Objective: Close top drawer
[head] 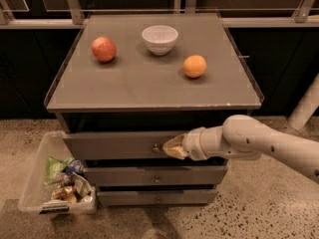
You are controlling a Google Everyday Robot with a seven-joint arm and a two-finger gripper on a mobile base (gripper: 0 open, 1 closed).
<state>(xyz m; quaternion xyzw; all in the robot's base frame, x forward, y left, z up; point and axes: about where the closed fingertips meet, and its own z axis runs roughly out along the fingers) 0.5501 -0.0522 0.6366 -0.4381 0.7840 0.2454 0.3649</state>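
Note:
The top drawer (114,145) is a wide dark grey-brown front under the cabinet's top, pulled out a little, with a dark gap above it. Its small round metal knob (156,148) is at the centre. My gripper (172,147) comes in from the right on a white arm (259,143) and its yellowish tip rests against the drawer front just right of the knob. Two narrower drawer fronts (154,176) lie below it.
On the cabinet's top (149,78) stand a red apple (103,49), a white bowl (159,39) and an orange (194,66). A clear plastic bin (37,183) with packets sits on the floor at the left of the cabinet. A white post (304,106) stands at the right.

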